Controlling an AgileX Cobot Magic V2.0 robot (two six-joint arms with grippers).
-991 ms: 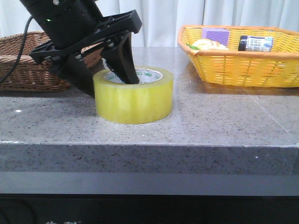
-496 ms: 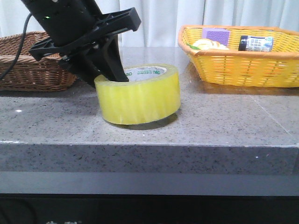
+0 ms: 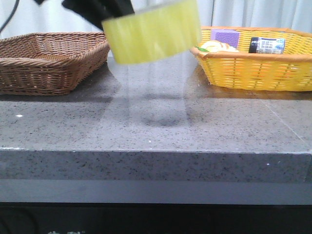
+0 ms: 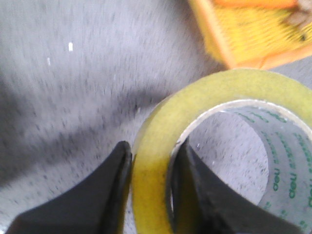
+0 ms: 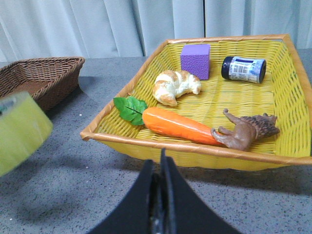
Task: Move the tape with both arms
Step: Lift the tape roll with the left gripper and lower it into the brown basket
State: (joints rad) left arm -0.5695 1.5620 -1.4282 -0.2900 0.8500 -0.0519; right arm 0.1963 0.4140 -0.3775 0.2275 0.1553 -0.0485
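Tape [image 4: 151, 161] wall between left fingers [image 4: 114, 190]

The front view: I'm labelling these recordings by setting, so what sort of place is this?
Probably a staged lab or test bench, not a home. A grey speckled stone counter stands before white curtains, with a brown wicker basket and a yellow basket of props: a toy carrot and a croissant.

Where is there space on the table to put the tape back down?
The widest bare patch is the grey table between the brown basket and the yellow basket, under the lifted tape held by the left gripper. The front strip is bare too. The yellow basket is crowded: carrot, croissant, purple block, jar, toy animal.
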